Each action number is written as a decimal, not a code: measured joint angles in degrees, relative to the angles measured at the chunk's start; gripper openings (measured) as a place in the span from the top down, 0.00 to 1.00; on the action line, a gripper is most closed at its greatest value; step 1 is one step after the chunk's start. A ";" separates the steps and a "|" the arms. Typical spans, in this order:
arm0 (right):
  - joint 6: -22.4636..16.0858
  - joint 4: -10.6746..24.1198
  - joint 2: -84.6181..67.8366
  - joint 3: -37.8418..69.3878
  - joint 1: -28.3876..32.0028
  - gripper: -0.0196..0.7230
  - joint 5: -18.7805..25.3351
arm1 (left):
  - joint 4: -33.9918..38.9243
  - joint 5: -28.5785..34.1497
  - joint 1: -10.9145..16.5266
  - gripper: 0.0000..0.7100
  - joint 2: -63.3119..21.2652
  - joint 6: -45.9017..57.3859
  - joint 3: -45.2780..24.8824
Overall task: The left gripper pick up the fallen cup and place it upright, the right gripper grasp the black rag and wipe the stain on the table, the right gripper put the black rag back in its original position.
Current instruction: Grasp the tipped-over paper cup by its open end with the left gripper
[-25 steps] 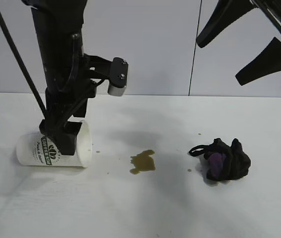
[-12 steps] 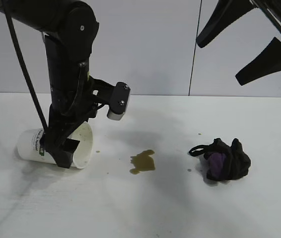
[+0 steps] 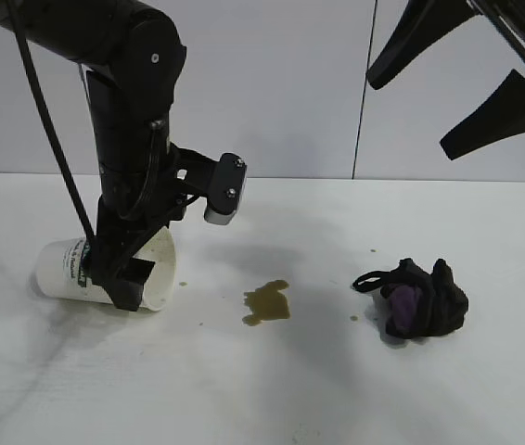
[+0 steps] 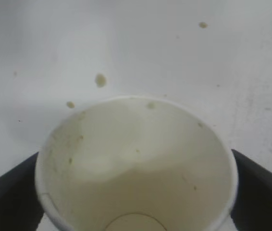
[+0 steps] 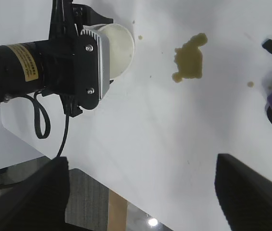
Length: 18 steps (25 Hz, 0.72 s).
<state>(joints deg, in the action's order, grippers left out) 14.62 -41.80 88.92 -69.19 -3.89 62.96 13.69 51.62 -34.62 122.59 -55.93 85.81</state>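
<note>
The cup (image 3: pixel 105 274) lies on its side at the table's (image 3: pixel 262 389) left, mouth tilted toward the stain (image 3: pixel 268 302). The left tool (image 3: pixel 114 273) is just closing at its rim. Judgement: rotate slowly, base down, before releasing. The right tool (image 3: pixel 467 88) hangs spread wide, holding nothing, above the rag (image 3: pixel 417 298).

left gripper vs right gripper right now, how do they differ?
The left gripper is low at the table, just closing on the cup, which lies tilted with its mouth toward the stain. The right gripper hangs high above the black rag, open and holding nothing. Both are black with two long tapered fingers.
</note>
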 joint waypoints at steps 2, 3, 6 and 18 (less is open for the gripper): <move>0.00 0.00 0.00 0.00 0.00 0.21 0.00 | 0.05 -0.04 0.00 0.21 -0.05 0.76 0.04; 0.00 0.00 0.00 0.00 0.00 0.21 0.00 | 0.05 -0.04 0.00 0.22 -0.05 0.95 0.04; 0.00 0.00 0.00 0.00 0.00 0.21 0.00 | 0.05 -0.04 0.00 0.24 -0.05 1.17 0.04; 0.00 0.00 0.00 0.00 0.00 0.21 0.00 | -13.69 -12.65 5.74 0.25 -10.46 9.36 0.04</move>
<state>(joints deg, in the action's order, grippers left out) 14.62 -41.80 88.92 -69.19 -3.89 62.96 0.00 38.97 -28.87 112.13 -46.56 85.85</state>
